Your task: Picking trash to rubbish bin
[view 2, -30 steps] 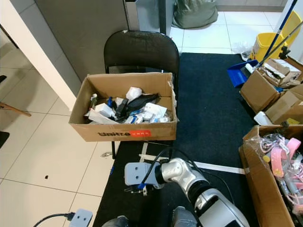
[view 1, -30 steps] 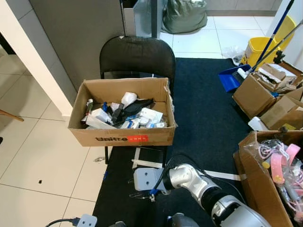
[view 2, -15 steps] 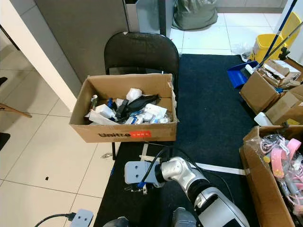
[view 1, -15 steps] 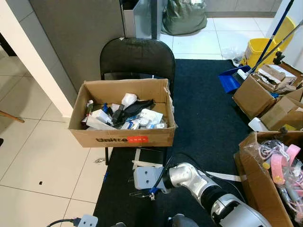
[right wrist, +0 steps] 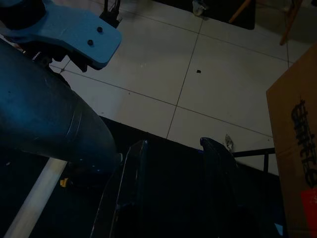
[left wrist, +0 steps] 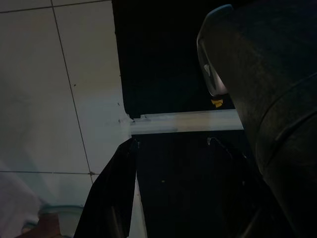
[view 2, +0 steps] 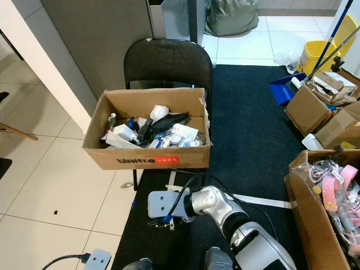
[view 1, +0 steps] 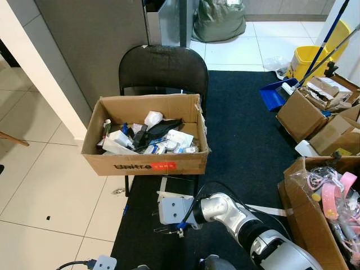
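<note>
— Trash (view 1: 147, 136), is that what the arm is after? Where's the claw now?

— The right gripper (view 1: 167, 231) hangs low over the dark rug (view 1: 242, 140), near the rug's left edge, just in front of the chair legs. From its wrist camera I see the two black fingers (right wrist: 130, 198) standing apart with rug between them, nothing pinched.

— And the trash itself?

— Heaped in the cardboard box (view 1: 145, 164) on the seat of the black chair (view 1: 163, 64), straight ahead of the gripper and higher up. White wrappers, small cartons and something black and floppy lie against the box's back wall and right side. The box has a red label on its front wall.

— Anything by the claw on the floor?

— A strip of white tape (view 1: 174, 196) crosses the rug right behind the wrist, and the pale tiles (view 1: 50, 185) start just to its left.

— What about the other arm?

— The left gripper (left wrist: 116, 198) is down low by the rug's edge over the tiles; its camera is so dark that I cannot tell how its fingers stand.

— Further out?

— Along the rug's right edge there are more open cartons (view 1: 306, 112), one at the near right corner stuffed with pink things (view 1: 332, 191). Past them are a blue dustpan (view 1: 274, 93) and a yellow bucket (view 1: 306, 59), and a green sack (view 1: 219, 19) sits on the tiles beyond the rug's far edge
</note>
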You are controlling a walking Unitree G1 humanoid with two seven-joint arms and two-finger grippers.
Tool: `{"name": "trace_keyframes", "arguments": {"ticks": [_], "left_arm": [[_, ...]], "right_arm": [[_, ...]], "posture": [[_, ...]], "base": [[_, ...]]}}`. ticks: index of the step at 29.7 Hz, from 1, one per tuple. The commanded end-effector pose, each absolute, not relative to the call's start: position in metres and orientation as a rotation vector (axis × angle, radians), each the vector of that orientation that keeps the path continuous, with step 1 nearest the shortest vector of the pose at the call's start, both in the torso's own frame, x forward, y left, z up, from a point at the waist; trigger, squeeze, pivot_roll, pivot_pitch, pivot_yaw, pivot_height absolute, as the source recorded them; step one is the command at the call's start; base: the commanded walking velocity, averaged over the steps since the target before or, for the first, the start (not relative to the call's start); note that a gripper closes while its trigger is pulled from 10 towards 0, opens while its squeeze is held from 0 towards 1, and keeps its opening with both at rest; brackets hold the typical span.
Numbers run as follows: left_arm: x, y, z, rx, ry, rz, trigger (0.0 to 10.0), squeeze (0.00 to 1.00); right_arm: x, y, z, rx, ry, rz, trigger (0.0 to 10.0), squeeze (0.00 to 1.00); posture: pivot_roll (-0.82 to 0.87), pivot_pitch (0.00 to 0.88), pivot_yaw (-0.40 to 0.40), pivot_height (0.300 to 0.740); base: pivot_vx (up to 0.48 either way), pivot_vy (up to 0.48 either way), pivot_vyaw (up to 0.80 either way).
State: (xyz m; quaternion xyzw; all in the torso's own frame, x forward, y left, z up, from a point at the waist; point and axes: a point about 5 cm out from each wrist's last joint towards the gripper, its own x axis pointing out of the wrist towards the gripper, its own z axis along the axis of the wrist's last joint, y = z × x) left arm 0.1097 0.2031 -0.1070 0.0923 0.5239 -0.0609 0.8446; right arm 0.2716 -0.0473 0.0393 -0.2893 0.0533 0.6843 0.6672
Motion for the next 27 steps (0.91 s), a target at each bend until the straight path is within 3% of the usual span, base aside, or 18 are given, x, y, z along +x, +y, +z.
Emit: {"name": "trace_keyframes", "arguments": {"ticks": [1, 27], "left_arm": [[0.0988, 0.2029, -0.1103, 0.187, 1.149, -0.131, 10.0, 0.0], [0.1006, 0.2051, -0.1095, 0.202, 1.148, -0.141, 10.0, 0.0]], "right_arm": [[0.2705, -0.0442, 0.0389, -0.658, 0.116, 1.557, 10.0, 0.0], [0.269, -0.0433, 0.0369, -0.658, 0.121, 1.556, 10.0, 0.0]], "posture": [[-0.03, 0.109, 0.073, 0.74], [-0.04, 0.091, 0.076, 0.74]], "base": [[0.0, 0.0, 0.0], [0.0, 0.0, 0.0]]}}
